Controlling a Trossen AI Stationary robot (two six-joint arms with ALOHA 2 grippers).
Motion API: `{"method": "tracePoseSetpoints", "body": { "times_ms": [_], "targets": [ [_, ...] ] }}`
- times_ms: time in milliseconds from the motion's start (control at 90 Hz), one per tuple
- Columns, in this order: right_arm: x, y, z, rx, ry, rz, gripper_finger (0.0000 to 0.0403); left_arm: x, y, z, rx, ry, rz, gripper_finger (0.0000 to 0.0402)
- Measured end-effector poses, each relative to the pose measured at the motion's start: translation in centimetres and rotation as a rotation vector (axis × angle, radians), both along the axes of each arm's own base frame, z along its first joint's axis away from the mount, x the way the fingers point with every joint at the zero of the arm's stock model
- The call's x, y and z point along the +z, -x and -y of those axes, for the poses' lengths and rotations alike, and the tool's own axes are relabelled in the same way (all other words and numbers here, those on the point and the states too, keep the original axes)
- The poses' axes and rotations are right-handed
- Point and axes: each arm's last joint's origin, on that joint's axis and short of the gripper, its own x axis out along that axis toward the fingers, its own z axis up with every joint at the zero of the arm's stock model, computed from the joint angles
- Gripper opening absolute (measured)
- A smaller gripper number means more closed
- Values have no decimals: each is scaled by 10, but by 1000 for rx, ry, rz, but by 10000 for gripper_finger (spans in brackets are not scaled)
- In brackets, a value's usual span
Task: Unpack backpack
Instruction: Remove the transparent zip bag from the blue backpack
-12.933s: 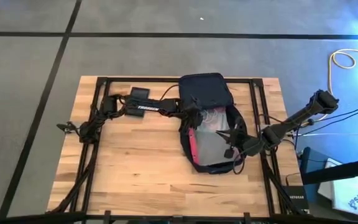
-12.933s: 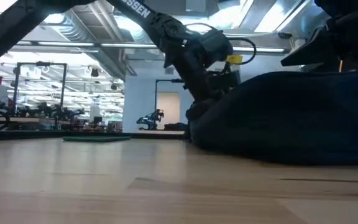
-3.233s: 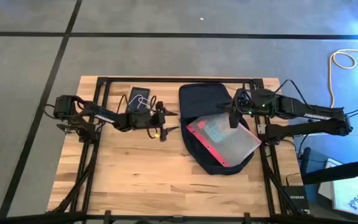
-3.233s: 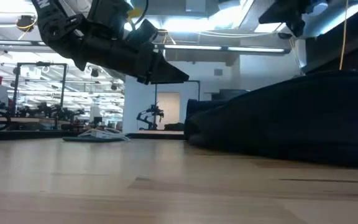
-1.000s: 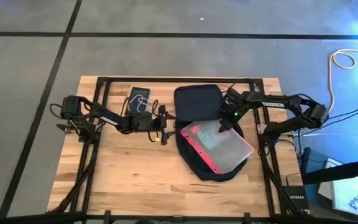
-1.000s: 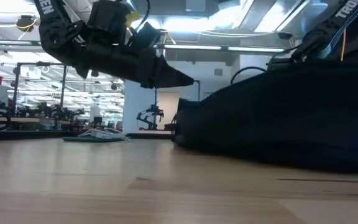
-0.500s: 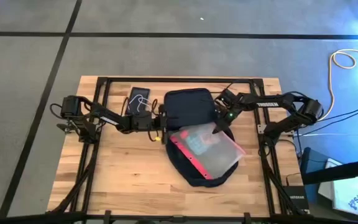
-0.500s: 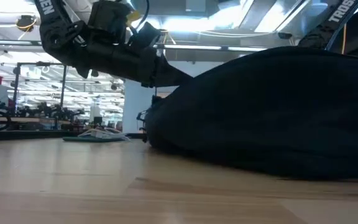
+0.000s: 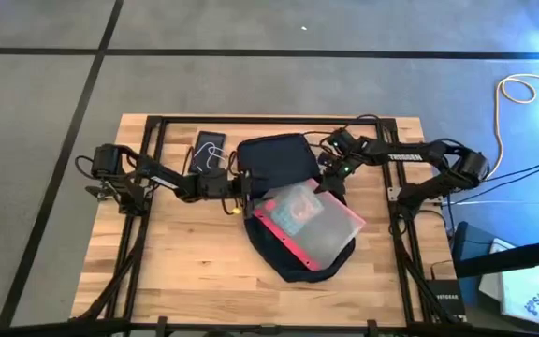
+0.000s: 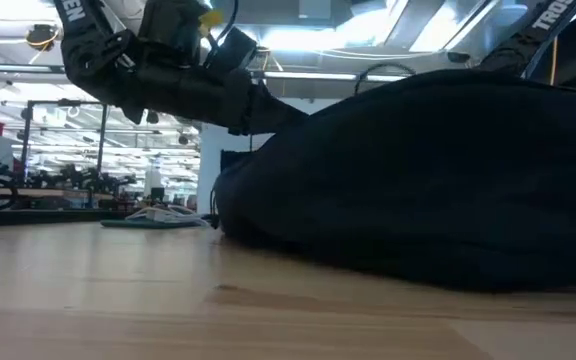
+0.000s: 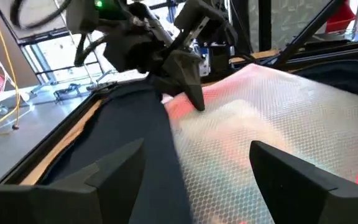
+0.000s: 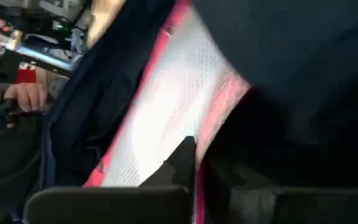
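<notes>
The room is a big hall with a grey floor [image 9: 45, 84] crossed by dark lines; the low view shows bright ceiling lights and shelves far behind.

The wooden table [image 9: 185, 262] has a black frame around it.

The backpack [image 9: 274, 159] lies flat near the middle of the table, a little toward the right. Its long axis runs from the far edge toward the near edge, slightly slanted, with the near end more to the right.

A clear pouch with a red edge [image 9: 307, 217] lies on top of the backpack.

The left gripper [image 9: 242, 184] is just beside the backpack's left edge, with its 2 fingers spread apart.

The right gripper [image 9: 324, 183] is at the far corner of the pouch; I cannot tell how its fingers stand.

A small black device [image 9: 209, 145] lies near the far edge.
</notes>
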Motion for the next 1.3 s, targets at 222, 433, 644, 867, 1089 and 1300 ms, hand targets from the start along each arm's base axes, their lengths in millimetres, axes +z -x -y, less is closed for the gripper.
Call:
{"method": "tracePoseSetpoints", "body": {
  "times_ms": [222, 433, 644, 867, 1089, 1300],
  "targets": [
    [26, -2, -2, 100, 69, 240, 0, 0, 0, 0, -1, 0, -1, 272],
    [38, -8, -10, 401, 364, 652, 0, 0, 0, 0, -2, 0, 0, 272],
    [58, -22, -14, 500, 701, 972, 0, 0, 0, 0, -1, 4, 3, 272],
    [73, -25, -12, 501, 799, 1103, 0, 1, 0, 0, 0, 7, 11, 272],
    [91, -25, -12, 527, 852, 1245, 0, 1, 0, 0, -1, 12, 5, 272],
    [115, -30, -9, 517, 793, 1252, 0, 0, 0, 0, 1, 10, -5, 272]
  ]
}}
